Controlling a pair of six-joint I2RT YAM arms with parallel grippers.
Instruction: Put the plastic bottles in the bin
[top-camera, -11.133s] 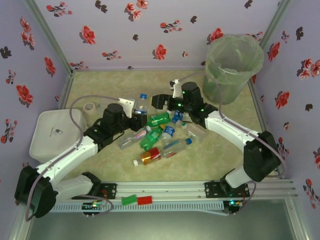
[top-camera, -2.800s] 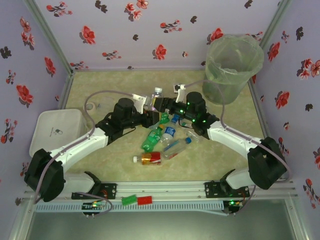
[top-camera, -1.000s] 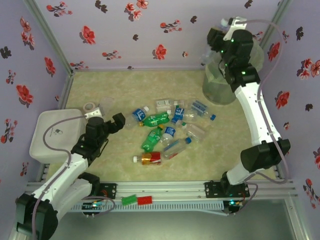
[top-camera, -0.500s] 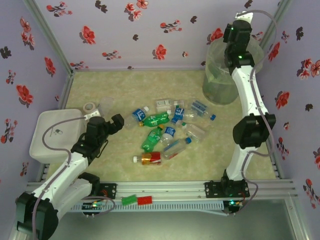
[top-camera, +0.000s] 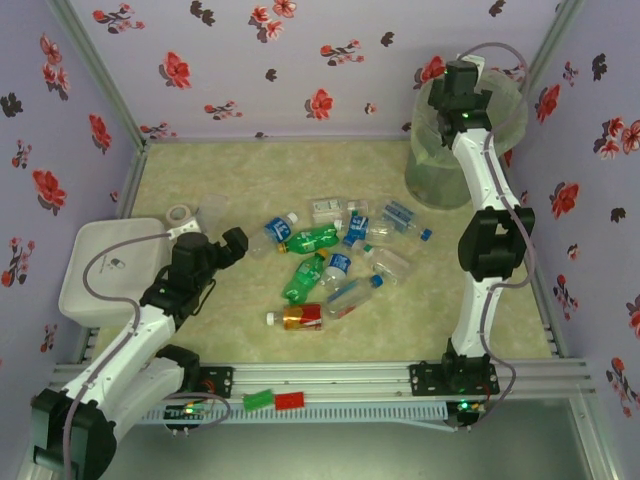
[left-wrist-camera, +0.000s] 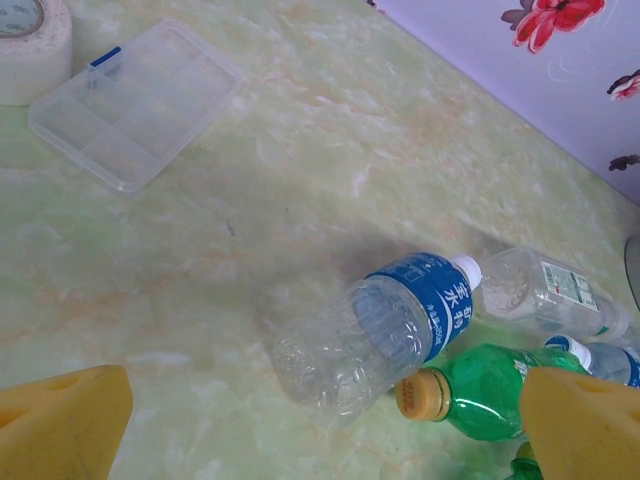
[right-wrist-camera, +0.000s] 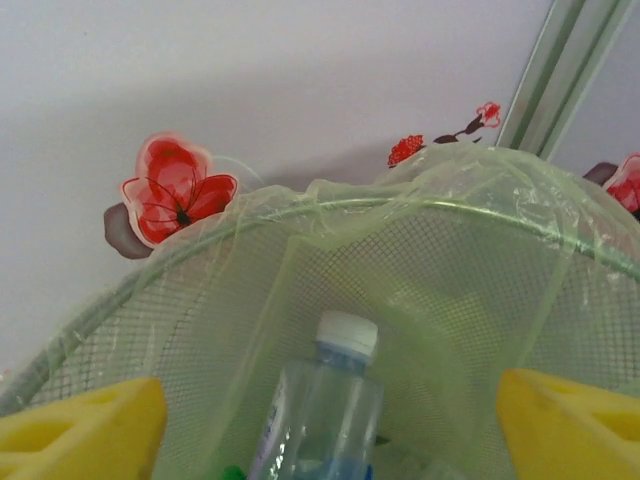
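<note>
Several plastic bottles (top-camera: 330, 262) lie in a loose pile at mid-table: clear ones with blue labels, two green (top-camera: 314, 239), one amber (top-camera: 300, 317). My left gripper (top-camera: 236, 240) is open just left of the pile. In the left wrist view its jaws (left-wrist-camera: 320, 430) stand wide apart before a clear blue-labelled bottle (left-wrist-camera: 375, 325), a green bottle (left-wrist-camera: 480, 390) and another clear one (left-wrist-camera: 545, 290). My right gripper (top-camera: 462, 88) hangs over the bin (top-camera: 440, 170), open. Below the right gripper (right-wrist-camera: 325, 420), a clear white-capped bottle (right-wrist-camera: 325, 400) lies loose inside the bin's mesh wall (right-wrist-camera: 450, 260).
A flat white tray (top-camera: 100, 265) sits at the left under my left arm. A tape roll (top-camera: 180, 214) and a clear lidded box (top-camera: 212, 210) lie behind the left gripper; in the left wrist view the box (left-wrist-camera: 135, 100) and the tape (left-wrist-camera: 30, 45) are far left.
The right arm has risen from the pile to the bin and turned its wrist over it. The left arm has drawn back from the pile toward the tray and now holds still.
</note>
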